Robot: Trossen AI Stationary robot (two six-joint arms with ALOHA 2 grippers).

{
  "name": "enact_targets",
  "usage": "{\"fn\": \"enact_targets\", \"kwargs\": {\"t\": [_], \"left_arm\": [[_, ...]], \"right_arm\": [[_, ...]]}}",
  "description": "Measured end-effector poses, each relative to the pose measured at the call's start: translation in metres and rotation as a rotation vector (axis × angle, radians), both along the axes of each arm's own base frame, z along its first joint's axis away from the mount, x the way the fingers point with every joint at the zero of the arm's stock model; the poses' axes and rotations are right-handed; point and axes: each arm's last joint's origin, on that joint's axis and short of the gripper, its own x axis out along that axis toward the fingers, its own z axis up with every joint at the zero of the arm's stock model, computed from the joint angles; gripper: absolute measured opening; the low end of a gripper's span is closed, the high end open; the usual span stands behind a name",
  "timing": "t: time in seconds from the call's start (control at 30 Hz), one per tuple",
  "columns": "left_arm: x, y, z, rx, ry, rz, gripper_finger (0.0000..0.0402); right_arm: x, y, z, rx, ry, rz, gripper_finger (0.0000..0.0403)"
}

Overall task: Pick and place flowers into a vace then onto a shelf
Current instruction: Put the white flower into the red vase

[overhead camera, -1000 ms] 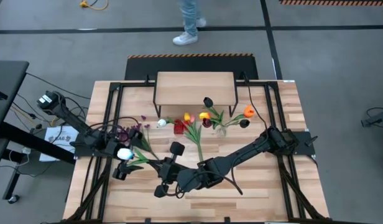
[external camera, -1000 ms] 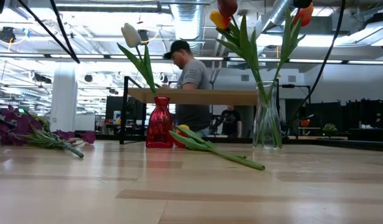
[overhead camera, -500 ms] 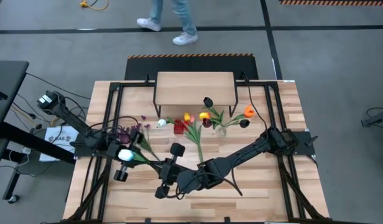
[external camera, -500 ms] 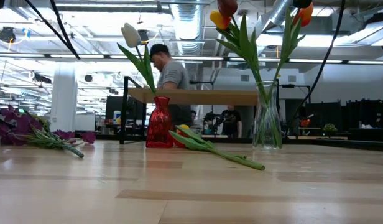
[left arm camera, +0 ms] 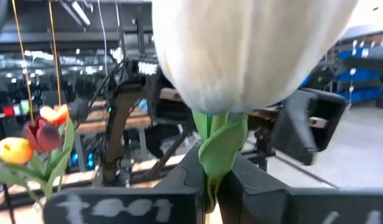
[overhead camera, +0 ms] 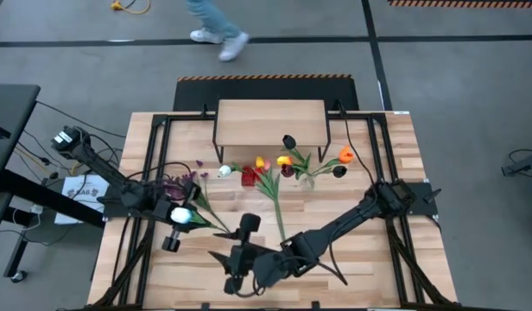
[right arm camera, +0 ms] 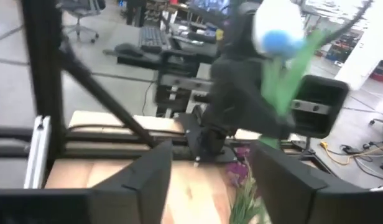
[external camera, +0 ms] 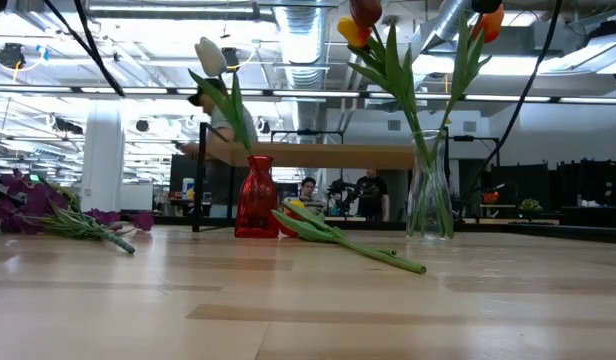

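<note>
We are seeing a red vase (external camera: pixel 255 197) holding one white tulip (external camera: pixel 210 56) and, right of it, a glass vase (external camera: pixel 429 195) holding several, while our left gripper (left arm camera: pixel 210 186) is pinching another white tulip's (left arm camera: pixel 253 50) green stem left of the red vase and our right gripper (right arm camera: pixel 207 171) is standing wide, empty.

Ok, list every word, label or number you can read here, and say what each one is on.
"TRO": white letters on the far dark robot arm in the left wrist view. Only the start can be made out, and not with certainty.
White marking on the black housing strip in the same view: too blurred to read.
Print on the white paper sheet beside the table: too small to read.
</note>
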Motion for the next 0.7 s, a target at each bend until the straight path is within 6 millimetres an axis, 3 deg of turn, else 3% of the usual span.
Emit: {"fn": "enact_targets", "kwargs": {"t": [0.13, 0.33, 0.57, 0.7], "left_arm": [[0.004, -0.003, 0.008, 0.027, 0.063, -0.002, 0.0001], [0.008, -0.006, 0.026, 0.050, 0.146, -0.008, 0.0000], [0.010, -0.006, 0.044, 0.070, 0.254, 0.054, 0.0000], [0.010, -0.004, 0.057, 0.061, 0.246, 0.066, 0.0000]], "right_arm": [[-0.013, 0.020, -0.004, 0.015, 0.029, 0.038, 0.0247], [-0.040, 0.050, -0.009, 0.036, 0.092, 0.080, 0.0245], [-0.082, 0.078, -0.028, -0.069, 0.218, -0.016, 0.0205], [-0.102, 0.080, -0.041, -0.093, 0.321, -0.055, 0.0138]]}}
